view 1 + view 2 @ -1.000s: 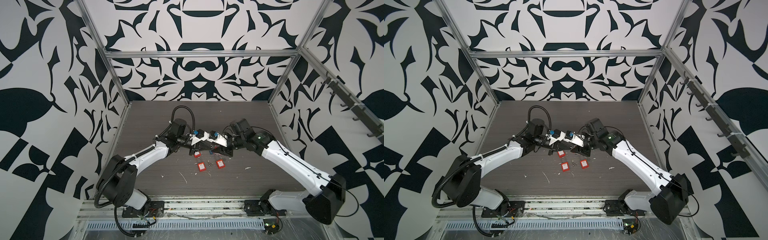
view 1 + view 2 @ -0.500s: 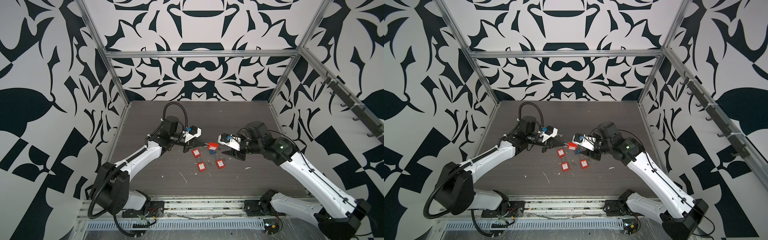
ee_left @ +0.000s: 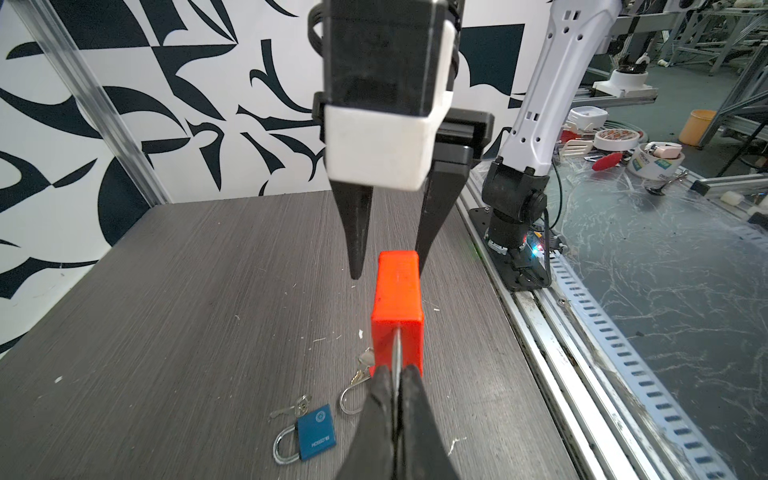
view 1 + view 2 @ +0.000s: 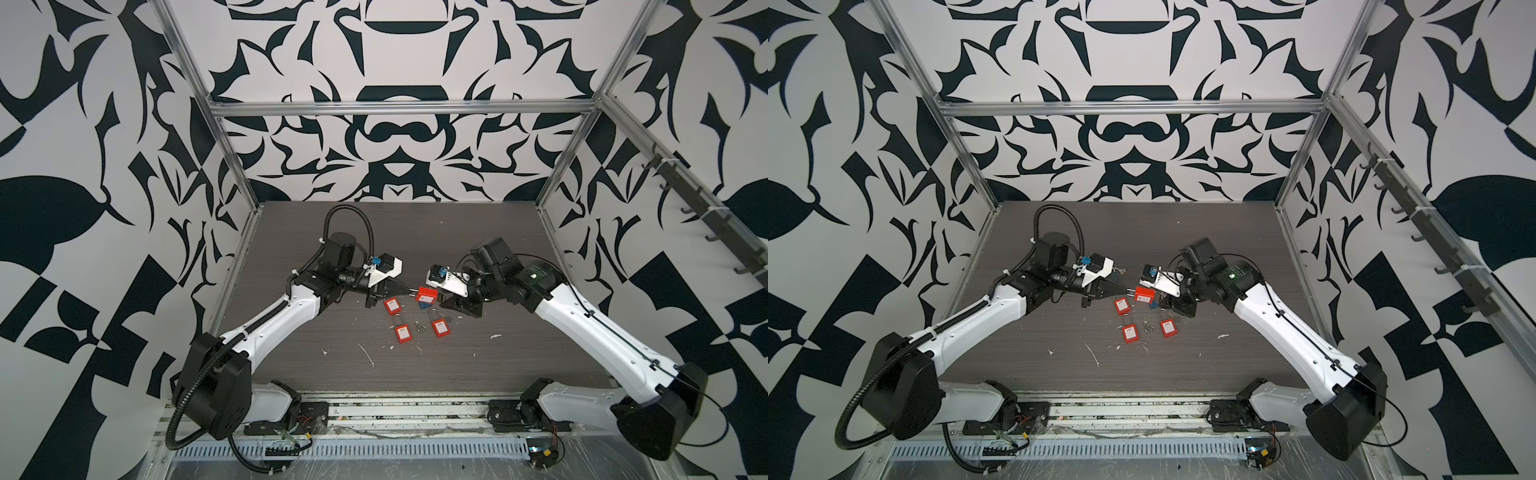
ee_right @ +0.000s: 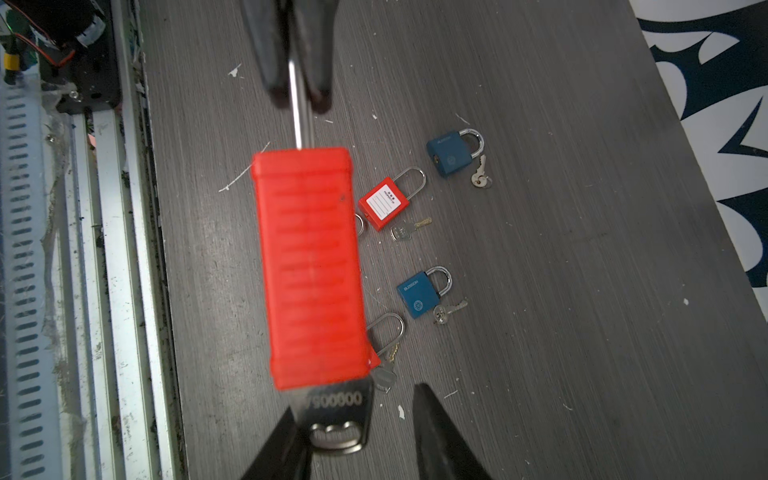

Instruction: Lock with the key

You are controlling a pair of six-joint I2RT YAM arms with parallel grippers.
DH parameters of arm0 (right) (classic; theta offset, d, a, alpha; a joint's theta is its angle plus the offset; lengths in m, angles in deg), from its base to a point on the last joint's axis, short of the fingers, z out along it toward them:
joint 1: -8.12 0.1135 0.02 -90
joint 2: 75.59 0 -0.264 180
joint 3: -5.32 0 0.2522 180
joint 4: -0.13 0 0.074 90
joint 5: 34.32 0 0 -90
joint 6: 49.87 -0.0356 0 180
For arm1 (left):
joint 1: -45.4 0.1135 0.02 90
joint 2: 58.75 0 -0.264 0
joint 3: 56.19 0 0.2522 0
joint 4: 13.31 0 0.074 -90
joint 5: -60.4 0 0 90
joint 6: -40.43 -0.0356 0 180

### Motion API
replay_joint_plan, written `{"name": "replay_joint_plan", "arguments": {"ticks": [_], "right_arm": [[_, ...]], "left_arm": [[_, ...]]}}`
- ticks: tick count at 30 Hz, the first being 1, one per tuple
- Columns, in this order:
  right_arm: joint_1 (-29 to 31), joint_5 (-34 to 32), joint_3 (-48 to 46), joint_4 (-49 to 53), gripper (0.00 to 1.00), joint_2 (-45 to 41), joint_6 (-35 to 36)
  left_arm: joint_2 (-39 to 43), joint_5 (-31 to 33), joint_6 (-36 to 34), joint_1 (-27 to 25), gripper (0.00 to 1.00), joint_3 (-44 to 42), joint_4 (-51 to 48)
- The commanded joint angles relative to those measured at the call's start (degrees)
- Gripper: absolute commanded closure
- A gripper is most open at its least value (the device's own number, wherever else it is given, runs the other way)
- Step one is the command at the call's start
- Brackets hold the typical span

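Observation:
A red padlock (image 4: 428, 294) (image 4: 1143, 294) hangs level above the table between the two arms. My left gripper (image 3: 397, 374) (image 4: 409, 291) is shut on its thin metal shackle (image 5: 297, 124). The red body (image 3: 397, 299) (image 5: 309, 266) stretches away from it toward my right gripper (image 5: 355, 399) (image 3: 388, 272). A silver key (image 5: 338, 419) with stamped numbers sticks out of the padlock's bottom end. The right jaws stand open on either side of the key's head. One finger is close against it and the other is clearly apart.
Three more red padlocks (image 4: 392, 306) (image 4: 402, 332) (image 4: 440, 327) lie on the dark wood table under the grippers. Two blue padlocks (image 5: 451, 151) (image 5: 417, 295) with small keys lie nearby. A slotted metal rail (image 3: 623, 357) runs along the table's front edge.
A second ago both grippers were pressed close together mid-table. The arms have since drawn apart, and the red padlock now shows between them. The right jaws have stayed part open.

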Motion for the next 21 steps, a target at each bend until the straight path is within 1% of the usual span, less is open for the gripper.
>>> {"name": "replay_joint_plan", "arguments": {"ticks": [1, 4, 5, 8, 10, 13, 17, 19, 21], "right_arm": [[-0.18, -1.13, -0.27, -6.55, 0.57, -1.57, 0.11], [-0.04, -3.80, -3.37, -11.51, 0.57, -2.84, 0.79], [-0.08, -5.47, -4.28, -12.48, 0.55, -3.35, 1.37], [0.01, -9.97, -5.93, -13.50, 0.51, -4.85, 3.01], [0.11, -11.61, -6.46, -12.92, 0.50, -5.78, 4.17], [0.12, -10.73, -6.08, -10.12, 0.49, -8.05, 5.23], [0.13, -5.54, -2.47, -3.26, 0.48, -8.99, 4.47], [0.06, -3.79, -0.46, -1.10, 0.49, -8.31, 3.45], [0.07, -1.92, 0.97, -0.56, 0.52, -7.60, 2.66]], "left_arm": [[1.26, -2.00, 0.64, -0.47, 1.00, 0.47, 1.14], [1.27, -1.76, 1.51, -0.57, 1.00, 0.09, 2.40], [1.22, -1.45, 1.60, -0.62, 1.00, -0.01, 2.49], [0.96, -0.89, 2.24, -0.59, 1.00, 0.21, 2.62], [0.56, -0.92, 2.69, -0.55, 1.00, 0.36, 3.02], [0.08, -0.83, 2.74, -0.61, 1.00, 0.71, 3.00], [-0.30, -0.74, 2.41, -0.55, 1.00, 1.35, 2.79], [-0.59, -0.97, 2.32, -0.56, 1.00, 1.60, 2.76], [-0.85, -1.00, 2.13, -0.77, 1.00, 1.80, 2.76]]}}
